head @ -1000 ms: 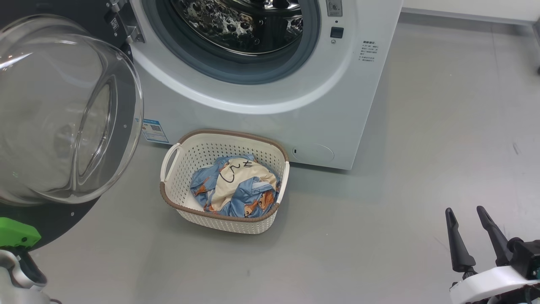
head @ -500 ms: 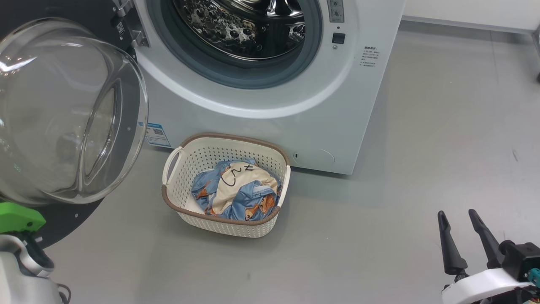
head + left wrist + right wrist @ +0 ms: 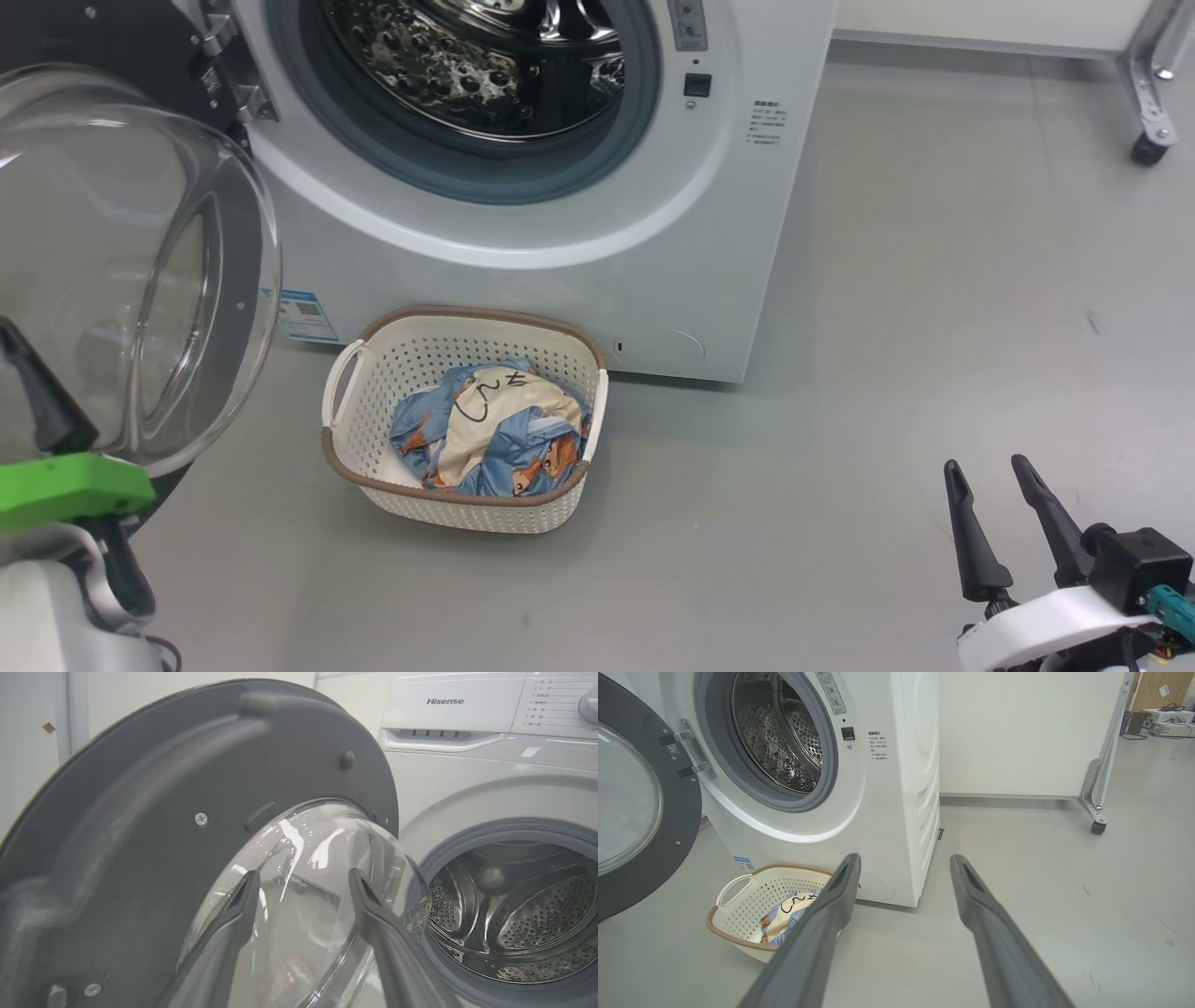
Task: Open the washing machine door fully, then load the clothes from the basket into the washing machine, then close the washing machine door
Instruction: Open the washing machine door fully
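Observation:
The washing machine [image 3: 747, 233] stands with its steel drum [image 3: 467, 56] exposed. The washing machine door [image 3: 131, 261] is swung out to the left, glass dome facing me. The basket [image 3: 350, 373] sits on the floor against the machine's front, holding the clothes [image 3: 485, 429], blue with a cream scribbled panel. My left gripper [image 3: 304, 873] is open just in front of the dome [image 3: 303, 924], touching nothing; one of its fingers [image 3: 42, 401] shows at the door's lower edge. My right gripper [image 3: 985, 462] is open and hangs low over bare floor, right of the basket [image 3: 733, 891].
A castor leg of a metal frame [image 3: 1148, 93] stands at the far right by a white wall panel [image 3: 1017, 732]. Grey floor [image 3: 887, 373] stretches between the machine and that leg. A blue label sticker [image 3: 303, 315] sits low on the machine's front.
The camera has turned, shifting the whole scene left. My left gripper has opened and risen, so a finger now shows by the door. The right gripper stays open.

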`<state>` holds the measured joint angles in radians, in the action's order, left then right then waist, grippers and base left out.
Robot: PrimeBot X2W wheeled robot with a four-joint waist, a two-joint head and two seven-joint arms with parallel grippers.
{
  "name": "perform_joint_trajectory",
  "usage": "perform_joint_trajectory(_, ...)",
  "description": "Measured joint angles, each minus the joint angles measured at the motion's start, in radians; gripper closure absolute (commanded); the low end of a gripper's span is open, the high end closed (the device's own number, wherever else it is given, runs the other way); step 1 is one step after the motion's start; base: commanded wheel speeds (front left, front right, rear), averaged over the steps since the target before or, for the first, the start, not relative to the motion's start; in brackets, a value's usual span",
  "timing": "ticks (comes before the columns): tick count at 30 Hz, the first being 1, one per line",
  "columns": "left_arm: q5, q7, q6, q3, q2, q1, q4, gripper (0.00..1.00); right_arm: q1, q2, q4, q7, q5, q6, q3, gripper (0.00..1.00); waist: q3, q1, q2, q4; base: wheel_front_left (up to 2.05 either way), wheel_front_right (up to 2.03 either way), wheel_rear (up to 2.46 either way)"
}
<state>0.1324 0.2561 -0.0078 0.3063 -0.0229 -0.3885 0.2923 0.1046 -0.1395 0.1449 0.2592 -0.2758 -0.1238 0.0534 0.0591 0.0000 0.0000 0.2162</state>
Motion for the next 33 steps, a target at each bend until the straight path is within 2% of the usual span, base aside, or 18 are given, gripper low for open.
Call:
perform_joint_trajectory(5,0.006,0.0,-0.049,-0.069,0.0,0.066,-0.04,0.0,-0.013,0.003,-0.004,0.0,0.0,0.0,0.01,0.0,-0.003,0.0,0.0,-0.035,0.0,0.0,0.0)
perform_joint_trajectory(11,0.023,0.0,-0.069,-0.111,0.001,0.157,-0.058,0.0,-0.017,0.007,-0.009,0.0,0.001,0.0,0.02,0.0,-0.01,0.0,0.0,-0.085,0.0,0.0,0.0)
perform_joint_trajectory(23,0.056,0.0,-0.083,-0.208,-0.002,0.338,-0.076,0.0,-0.017,0.003,-0.015,0.0,0.003,0.0,0.044,0.0,-0.029,0.0,0.0,-0.192,0.0,0.0,0.0)
perform_joint_trajectory(33,0.081,0.0,-0.083,-0.237,-0.007,0.43,-0.101,0.0,-0.012,0.0,-0.023,0.0,0.003,0.0,0.017,0.0,-0.041,0.0,0.0,-0.26,0.0,0.0,0.0)
